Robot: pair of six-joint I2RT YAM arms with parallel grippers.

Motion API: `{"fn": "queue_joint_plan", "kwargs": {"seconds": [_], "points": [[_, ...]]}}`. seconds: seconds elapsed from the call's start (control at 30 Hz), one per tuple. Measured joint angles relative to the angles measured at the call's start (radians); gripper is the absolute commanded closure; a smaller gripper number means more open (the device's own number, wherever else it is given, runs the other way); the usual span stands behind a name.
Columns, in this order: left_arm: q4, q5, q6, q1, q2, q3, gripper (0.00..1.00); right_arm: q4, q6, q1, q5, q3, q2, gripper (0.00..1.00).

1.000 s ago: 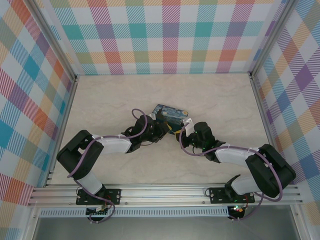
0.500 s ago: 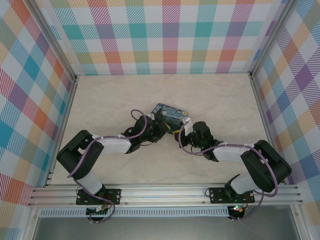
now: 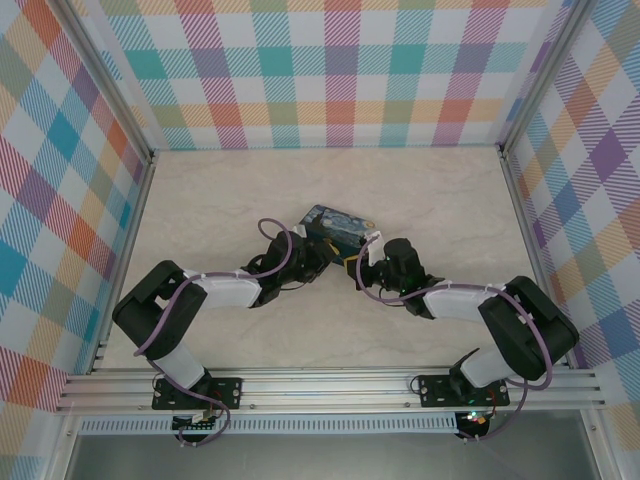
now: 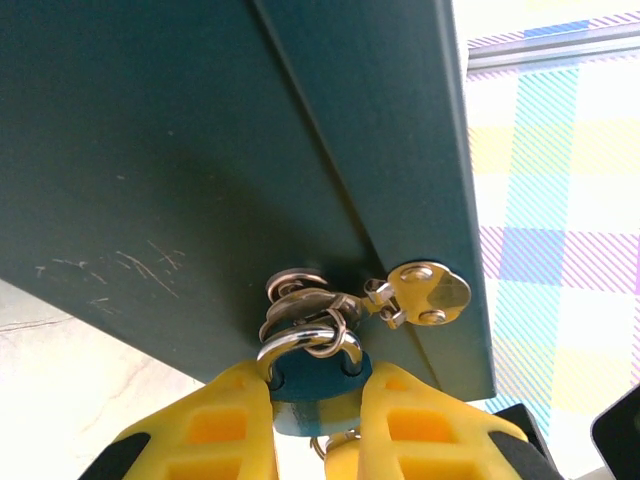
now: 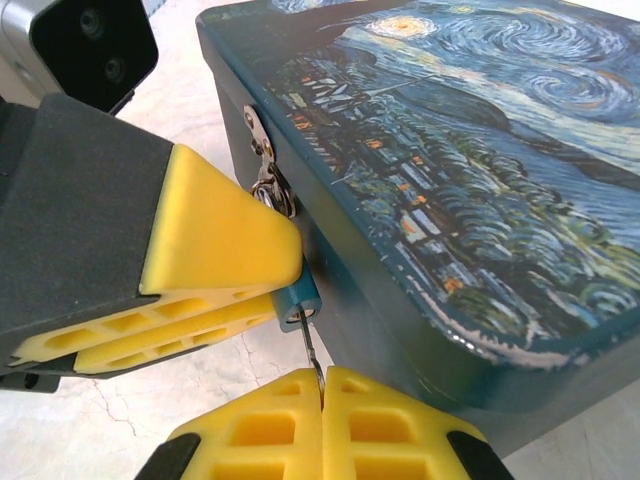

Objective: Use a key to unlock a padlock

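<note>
On the pale worktop (image 3: 250, 200) the Starry Night tin (image 3: 338, 226) lies about midway, and both arms meet at its near side. The left pincer (image 4: 318, 420) is clamped on the padlock (image 4: 305, 392), which hangs from the hasp (image 4: 425, 292) on the tin's near wall. The right pincer (image 5: 322, 415) is pressed together on the key (image 5: 312, 355). The key's long axis runs straight from the right fingertips up into the padlock's lower face, tip touching it or just inside. The right arm is the one placed to act, and the coming move likely turns on a twist about that axis. The left wrist view gives the shackle (image 4: 305, 340) threaded through the hasp rings, both legs seemingly seated – the right wrist view gives the key instead. From above both are too small to tell.
</note>
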Motion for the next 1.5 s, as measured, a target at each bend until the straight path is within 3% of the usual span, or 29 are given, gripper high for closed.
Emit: {"fn": "queue_joint_plan", "kwargs": {"seconds": [0.57,1.1,1.5], "points": [[0.011,-0.009,0.000,0.001,0.000,-0.003,0.82,0.023,0.101,-0.028,-0.086,0.015,0.036,1.00],[0.014,-0.034,-0.003,0.005,0.000,-0.005,0.82,0.060,0.163,-0.022,-0.081,0.029,0.068,1.00],[0.005,-0.045,-0.003,0.006,-0.002,-0.005,0.82,0.023,0.049,0.018,0.000,0.047,0.067,1.00]]}}
